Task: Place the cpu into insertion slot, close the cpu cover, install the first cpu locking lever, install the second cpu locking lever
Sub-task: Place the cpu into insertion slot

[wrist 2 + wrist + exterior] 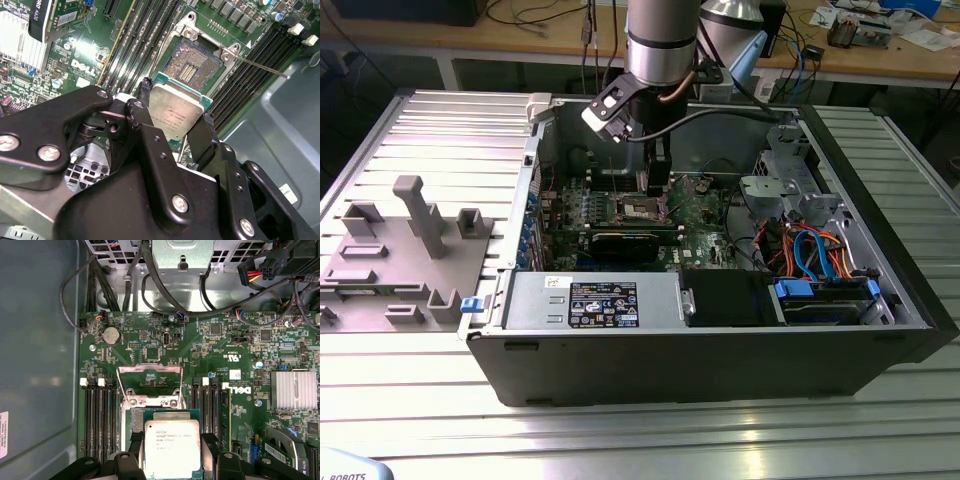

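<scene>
Your pincer (pixel 176 107) is pinching the cpu (pixel 175 114) by two opposite edges, with the black fingers (pixel 144 92) pressed against its sides. In both wrist views the cpu's silver top faces the camera. You have the cpu just above the insertion slot (pixel 192 65), not seated in it, and the slot's dark contact field lies bare. The cpu cover (pixel 149 368) stands swung open past the slot. A thin lever rod (pixel 262 67) juts out beside the slot. The green motherboard (pixel 225 340) sits in the open computer case (pixel 720 350) on your slatted tabletop (pixel 620 440).

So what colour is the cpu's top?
The cpu is silver-grey with a green rim, clearest in the second wrist view.
</scene>
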